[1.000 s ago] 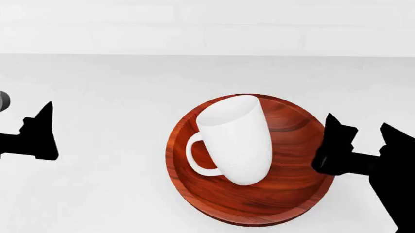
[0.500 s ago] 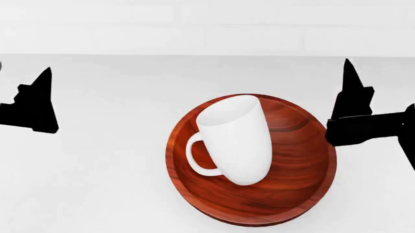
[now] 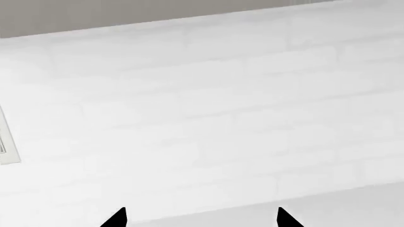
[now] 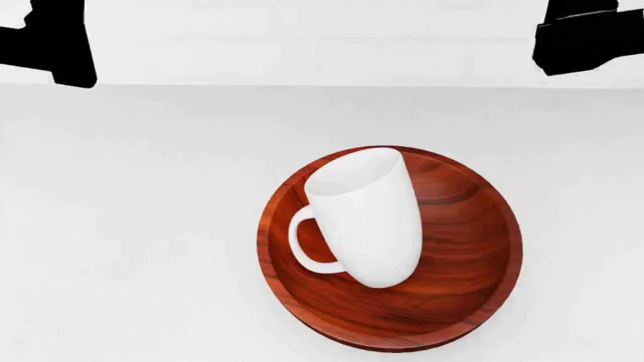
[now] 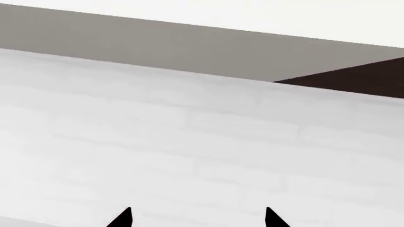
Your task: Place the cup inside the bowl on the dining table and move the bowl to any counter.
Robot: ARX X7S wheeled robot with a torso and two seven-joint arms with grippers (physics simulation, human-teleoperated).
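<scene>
Nearest the robot, well below and between both raised arms, the bowl (image 4: 391,249) sits on the counter (image 4: 131,226) with the cup (image 4: 364,216) lying tilted inside it, mouth toward the wall and handle toward the left arm's side. Both things look stiff and hard; the ceramic cup would chip if knocked, and it rests loose, so it would likely roll or slide on the smooth wood if the bowl tipped. The wooden bowl seems moderately light but too wide to span, so I judge the thin rim the place to pinch, at the side nearest either arm, keeping it level.

Farther off, against the white brick backsplash (image 4: 302,45), the left gripper (image 3: 200,218) and the right gripper (image 5: 197,217) hang high and well clear of the bowl. Each wrist view shows two dark fingertips spread apart with only wall between them, so both stand wide and hold nothing.
</scene>
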